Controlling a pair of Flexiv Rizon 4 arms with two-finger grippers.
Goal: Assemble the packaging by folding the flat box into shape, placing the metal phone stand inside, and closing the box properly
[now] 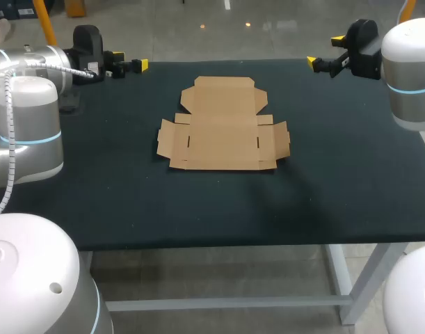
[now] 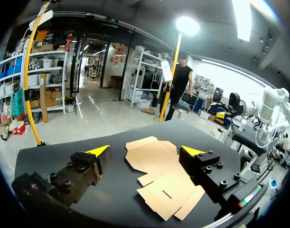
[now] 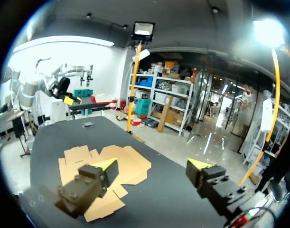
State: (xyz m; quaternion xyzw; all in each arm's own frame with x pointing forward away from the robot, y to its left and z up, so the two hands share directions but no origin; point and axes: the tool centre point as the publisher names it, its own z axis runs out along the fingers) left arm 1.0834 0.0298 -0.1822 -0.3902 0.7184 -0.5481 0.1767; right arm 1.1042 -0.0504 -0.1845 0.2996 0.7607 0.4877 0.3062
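Note:
A flat, unfolded brown cardboard box lies in the middle of the dark table, all flaps spread out. My left gripper hovers open at the far left edge, well apart from the box. My right gripper is open at the far right edge, also clear of it. In the left wrist view the box lies ahead of the wide-open left gripper. In the right wrist view the box lies ahead of and under the open right gripper. The metal phone stand shows at the table's left side.
The dark cloth table stretches wide around the box, with its front edge near me and its far edge just behind the grippers. My left arm's pale housing stands over the table's left side.

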